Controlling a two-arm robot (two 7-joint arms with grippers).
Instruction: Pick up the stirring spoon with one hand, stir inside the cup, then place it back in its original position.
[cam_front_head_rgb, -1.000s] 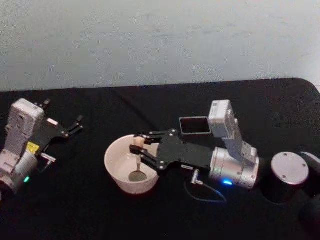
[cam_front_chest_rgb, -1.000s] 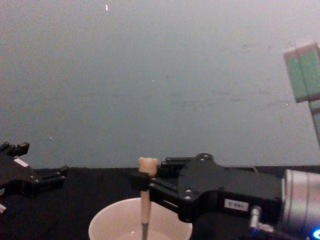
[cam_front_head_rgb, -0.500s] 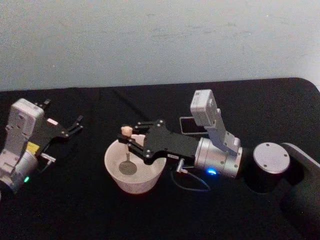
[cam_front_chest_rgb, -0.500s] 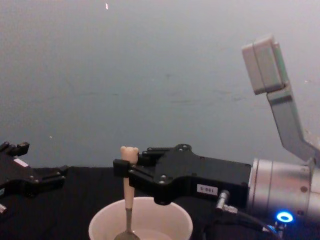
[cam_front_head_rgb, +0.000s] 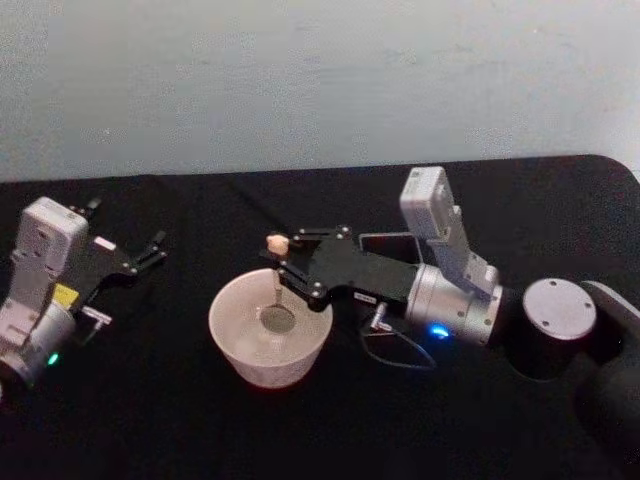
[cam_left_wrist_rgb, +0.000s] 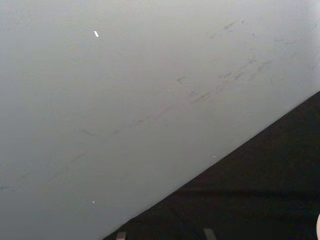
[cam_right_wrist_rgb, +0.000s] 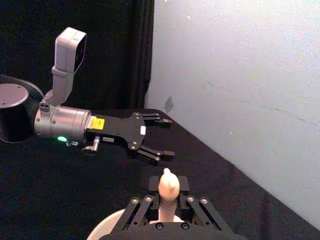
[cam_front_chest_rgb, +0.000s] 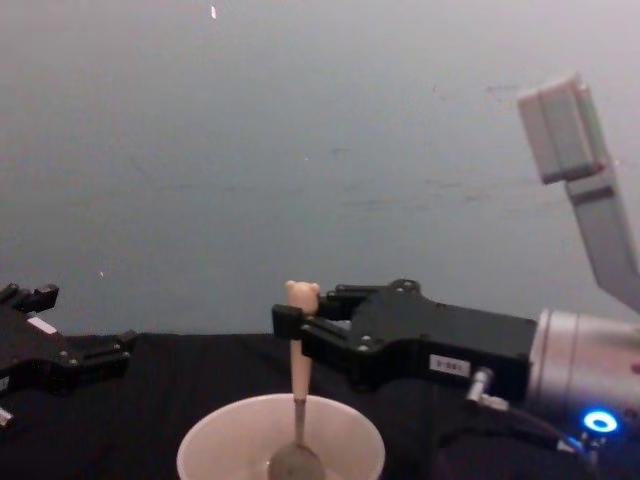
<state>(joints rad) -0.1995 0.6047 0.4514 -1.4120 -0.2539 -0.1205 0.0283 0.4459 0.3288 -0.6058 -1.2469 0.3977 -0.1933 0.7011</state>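
Note:
The off-white cup (cam_front_head_rgb: 228, 322) stands at the table's middle. My right gripper (cam_front_head_rgb: 283, 262) is shut on the stirring spoon (cam_front_head_rgb: 276, 286), just below its bear head. The spoon stands almost upright, with its grey bowl down inside the cup near the centre. From the chest view, the spoon (cam_front_chest_rgb: 298, 378) rises out of the cup (cam_front_chest_rgb: 215, 447), pinched by the right gripper (cam_front_chest_rgb: 297, 330). In the right wrist view the bear head of the spoon (cam_right_wrist_rgb: 168, 184) sits between the fingers. My left gripper (cam_front_head_rgb: 150, 250) is parked at the left, open and holding nothing.
A dark square holder (cam_front_head_rgb: 383, 241) sits behind the right gripper, partly covered by it. The right arm's silver wrist and black base take up the table's right side. A loose cable hangs under the wrist, close to the cup. A pale wall backs the black table.
The right gripper has swung the spoon from the cup's left side back toward its middle. The wrist shifted right and farther back. The left arm has stayed still.

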